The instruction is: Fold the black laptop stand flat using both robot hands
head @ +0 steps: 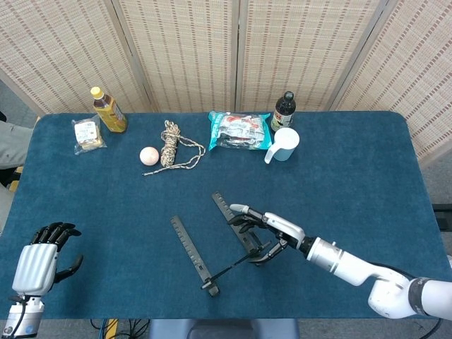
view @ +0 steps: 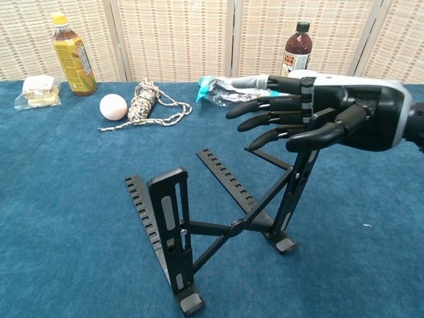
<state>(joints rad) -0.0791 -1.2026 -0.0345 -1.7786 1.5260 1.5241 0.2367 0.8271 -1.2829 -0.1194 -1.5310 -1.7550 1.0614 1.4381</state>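
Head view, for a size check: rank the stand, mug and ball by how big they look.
1. Stand
2. Mug
3. Ball
The gaps are plain, so camera distance doesn't blur the order.

The right hand (view: 318,119) covers the top of the laptop stand's (view: 218,225) right upright, so contact cannot be judged (chest view). The white cup sits hidden behind it. The left hand (head: 39,258) is cut off at the wrist by the head view's bottom edge.

Matt black metal laptop stand (view: 228,218) on a napped blue cloth table cover (view: 59,199).
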